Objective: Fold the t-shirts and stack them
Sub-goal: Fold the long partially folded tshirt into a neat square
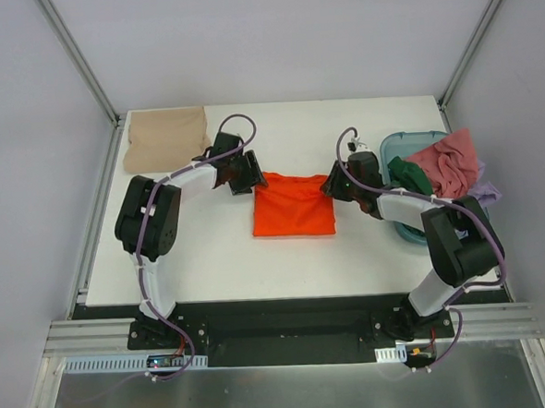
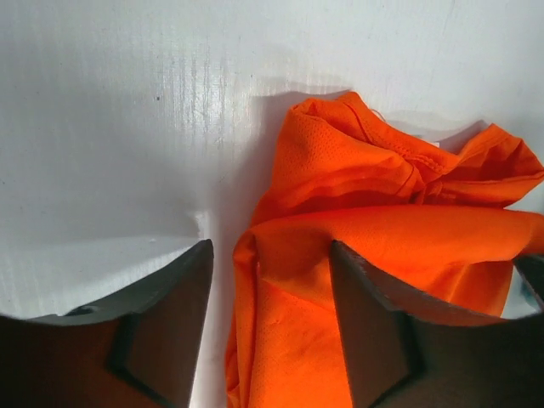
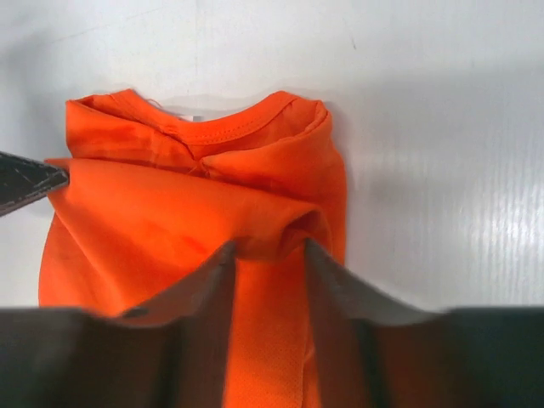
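Note:
A bright orange t-shirt (image 1: 293, 207) lies folded into a rough rectangle at the table's middle. My left gripper (image 1: 251, 179) sits at its far left corner. In the left wrist view its jaws (image 2: 270, 246) stand apart, with a fold of the orange shirt (image 2: 357, 170) lying loose between them and bare table beside the left finger. My right gripper (image 1: 332, 186) is at the far right corner. Its jaws (image 3: 269, 246) are parted over a rolled edge of the orange shirt (image 3: 170, 212), collar visible beyond. A tan-beige t-shirt (image 1: 167, 138) lies folded at the far left corner.
A teal tub (image 1: 400, 145) stands at the right edge, holding a pink shirt (image 1: 450, 161), a dark green one (image 1: 408, 173) and a lilac one (image 1: 487, 194). White table shows around the orange shirt. Metal frame posts rise at the far corners.

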You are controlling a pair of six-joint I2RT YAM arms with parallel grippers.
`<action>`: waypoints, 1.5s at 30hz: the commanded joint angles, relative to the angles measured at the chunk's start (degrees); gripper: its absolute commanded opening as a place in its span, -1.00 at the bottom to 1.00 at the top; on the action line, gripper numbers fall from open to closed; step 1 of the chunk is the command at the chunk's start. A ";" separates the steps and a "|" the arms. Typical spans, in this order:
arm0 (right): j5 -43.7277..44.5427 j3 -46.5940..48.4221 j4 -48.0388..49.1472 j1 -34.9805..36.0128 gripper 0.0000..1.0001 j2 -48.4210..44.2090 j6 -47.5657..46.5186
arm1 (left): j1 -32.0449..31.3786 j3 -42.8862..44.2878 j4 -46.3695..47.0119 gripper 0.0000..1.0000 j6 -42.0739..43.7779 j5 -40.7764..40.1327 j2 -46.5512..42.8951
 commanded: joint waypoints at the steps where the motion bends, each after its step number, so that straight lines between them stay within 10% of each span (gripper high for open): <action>1: -0.58 3.98 1.71 -0.23 0.05 -2.36 -1.39 | 0.75 1.90 0.49 0.38 2.47 -1.32 -3.97; 3: -1.89 4.69 -1.63 -0.14 0.37 -5.00 -2.01 | 0.66 0.85 0.49 0.83 2.39 -1.67 -7.31; 4: -2.94 4.61 -2.95 -0.14 0.91 -6.32 -2.10 | 0.66 -0.11 0.58 0.98 2.39 -1.67 -9.15; 12: -13.66 -1.37 -3.23 1.18 0.91 -15.74 0.27 | -1.97 -5.57 1.72 0.98 1.68 4.29 -15.85; 31: -14.56 9.27 2.58 -1.72 0.91 12.55 1.42 | -3.03 6.21 2.69 0.98 4.32 2.29 7.09; 45: -19.04 -10.23 13.04 1.17 0.91 3.44 7.92 | -5.22 -21.11 2.95 0.98 -0.34 -5.01 -11.96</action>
